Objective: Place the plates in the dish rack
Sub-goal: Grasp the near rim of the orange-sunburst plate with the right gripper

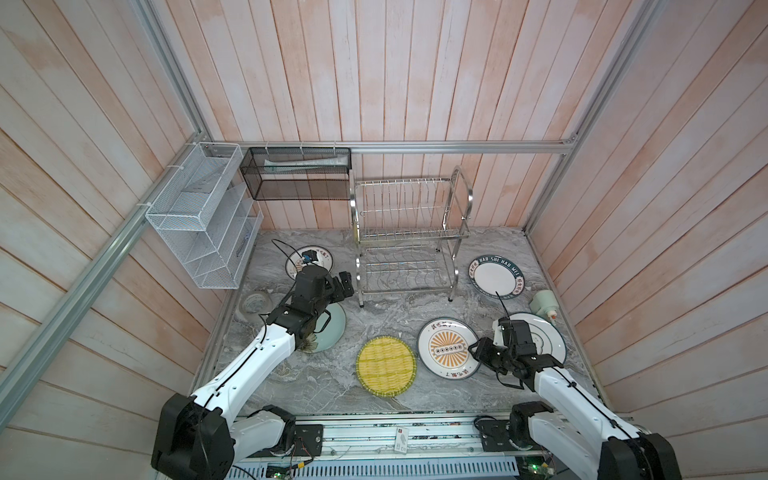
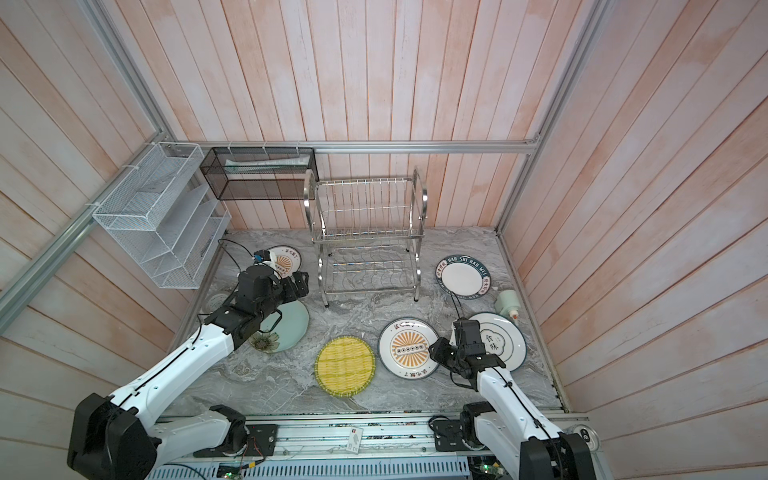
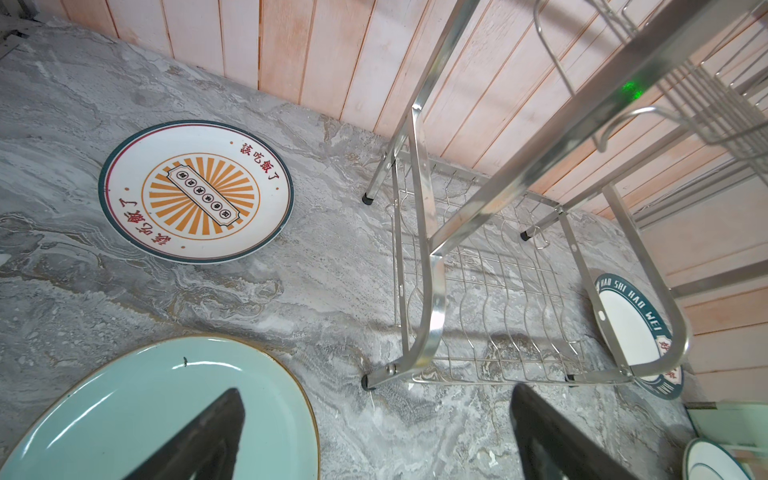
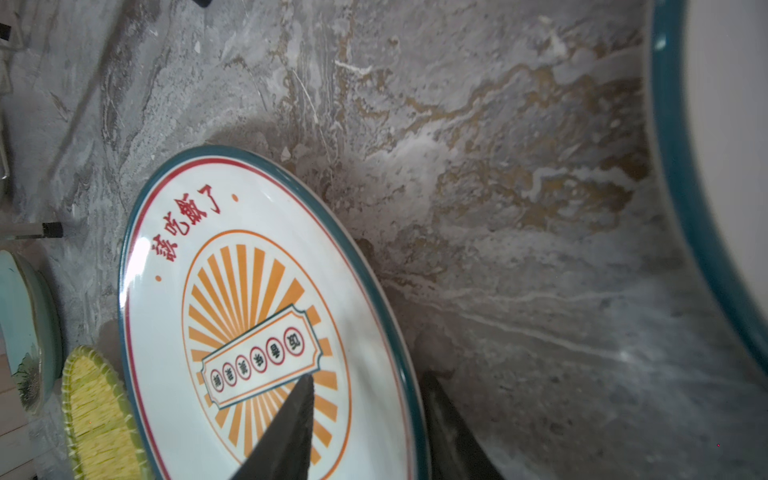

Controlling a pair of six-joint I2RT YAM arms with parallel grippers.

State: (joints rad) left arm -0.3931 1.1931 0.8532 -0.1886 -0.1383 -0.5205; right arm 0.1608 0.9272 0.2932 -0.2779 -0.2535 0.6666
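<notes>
Lower right in both top views, the right gripper straddles the sunburst plate at its rim, jaws part-shut (clamped or not, I can't tell; the left gripper gapes empty), and so thin a bite might slip.

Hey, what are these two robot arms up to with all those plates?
Two robot arms are set to load plates into the steel dish rack, which holds nothing yet. The right gripper has its jaws either side of the rim of the front sunburst plate on the table; whether it grips yet is unclear. The left gripper hovers open between the pale green plate and the rack.
</notes>
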